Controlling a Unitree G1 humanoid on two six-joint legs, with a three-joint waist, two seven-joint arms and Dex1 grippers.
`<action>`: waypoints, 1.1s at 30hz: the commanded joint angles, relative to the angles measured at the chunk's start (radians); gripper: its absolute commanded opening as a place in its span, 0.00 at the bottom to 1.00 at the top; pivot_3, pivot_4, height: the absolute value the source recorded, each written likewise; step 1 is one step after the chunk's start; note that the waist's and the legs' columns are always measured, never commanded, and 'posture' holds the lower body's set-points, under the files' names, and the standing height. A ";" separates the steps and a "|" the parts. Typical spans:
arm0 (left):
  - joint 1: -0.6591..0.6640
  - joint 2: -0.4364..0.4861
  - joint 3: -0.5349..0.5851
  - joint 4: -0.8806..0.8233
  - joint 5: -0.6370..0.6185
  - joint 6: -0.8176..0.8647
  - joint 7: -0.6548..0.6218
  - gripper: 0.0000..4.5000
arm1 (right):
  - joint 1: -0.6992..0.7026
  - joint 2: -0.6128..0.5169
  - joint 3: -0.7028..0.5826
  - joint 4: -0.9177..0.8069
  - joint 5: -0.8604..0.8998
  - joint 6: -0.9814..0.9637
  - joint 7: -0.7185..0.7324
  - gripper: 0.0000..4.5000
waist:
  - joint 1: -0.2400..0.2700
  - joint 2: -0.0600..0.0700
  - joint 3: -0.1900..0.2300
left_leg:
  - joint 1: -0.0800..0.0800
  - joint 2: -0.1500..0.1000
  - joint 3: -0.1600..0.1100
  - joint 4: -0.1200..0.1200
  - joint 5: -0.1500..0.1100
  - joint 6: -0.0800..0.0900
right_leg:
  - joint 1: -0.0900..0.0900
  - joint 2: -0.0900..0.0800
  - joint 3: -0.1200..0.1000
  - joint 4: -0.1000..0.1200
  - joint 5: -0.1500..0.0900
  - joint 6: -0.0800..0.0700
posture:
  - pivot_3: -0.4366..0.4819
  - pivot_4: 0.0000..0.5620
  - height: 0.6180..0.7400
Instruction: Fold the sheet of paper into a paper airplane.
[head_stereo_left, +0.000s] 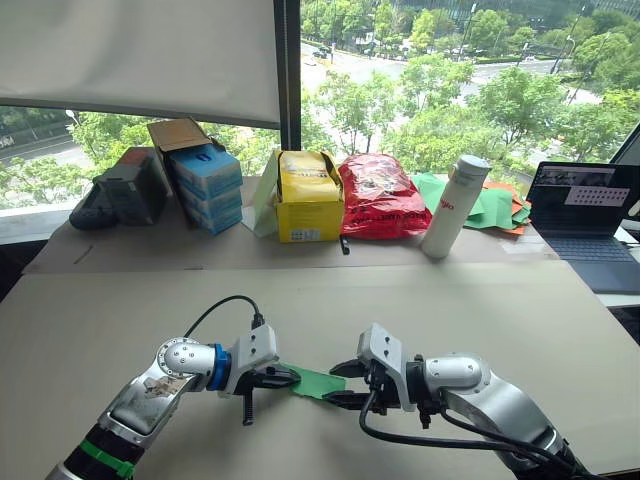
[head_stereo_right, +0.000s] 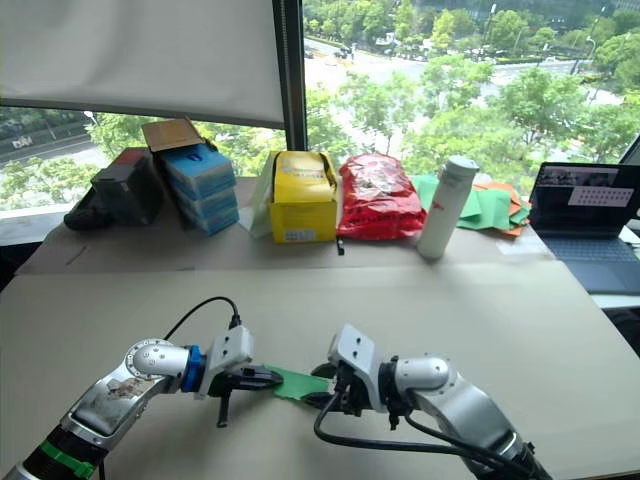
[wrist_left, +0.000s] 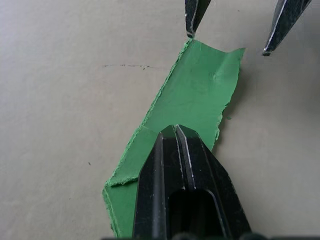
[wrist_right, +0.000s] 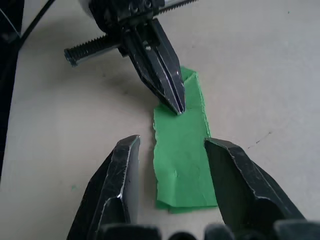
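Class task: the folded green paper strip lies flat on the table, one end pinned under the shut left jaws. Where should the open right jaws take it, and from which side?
Probably the free short end of the folded green paper strip, approached lengthwise, opposite the left gripper. The right gripper already straddles that end, so it only needs to close.

The left gripper (wrist_left: 175, 131) covers the near end of the sheet of paper (wrist_left: 197, 95). The laptop (head_stereo_left: 585, 215) is cut by the frame edge; its screen content is illegible.
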 joint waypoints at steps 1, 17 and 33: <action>-0.003 0.001 -0.010 0.017 0.024 -0.019 -0.006 0.00 | -0.054 0.025 -0.038 -0.024 0.056 0.079 -0.041 0.50 | 0.000 0.000 0.000 | 0.000 0.000 0.000 0.000 0.000 0.000 | 0.000 0.000 0.000 0.000 0.000 0.000 | 0.48 0.27 1.00; 0.008 -0.032 -0.017 -0.005 0.036 0.014 0.043 0.00 | -0.111 -0.016 0.266 0.156 -0.223 -0.026 -0.070 0.01 | 0.000 0.000 0.000 | 0.000 -0.001 0.000 0.000 0.000 0.000 | 0.000 0.001 -0.001 0.001 0.000 0.000 | 0.48 0.27 1.00; 0.007 -0.027 -0.052 0.014 0.091 0.000 0.050 0.00 | -0.013 -0.134 0.277 0.143 -0.236 0.038 -0.054 0.01 | 0.005 0.000 -0.003 | 0.009 -0.001 0.000 -0.001 -0.001 0.002 | 0.005 -0.001 -0.001 -0.001 0.000 0.000 | 0.48 0.27 1.00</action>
